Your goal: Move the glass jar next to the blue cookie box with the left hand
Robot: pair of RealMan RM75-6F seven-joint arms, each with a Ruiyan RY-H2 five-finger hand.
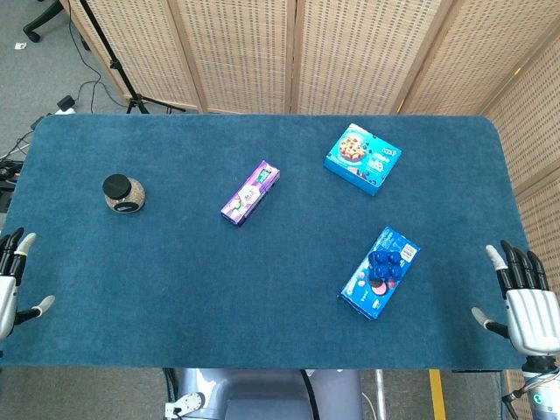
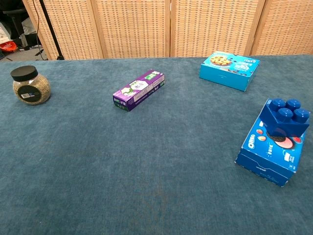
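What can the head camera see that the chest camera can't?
Only the head view shows the left hand and right hand, both open at the table's near corners, plus the floor. Only the chest view shows the Oreo name on the box. Both show the glass jar, purple box, light blue cookie box and Oreo box.
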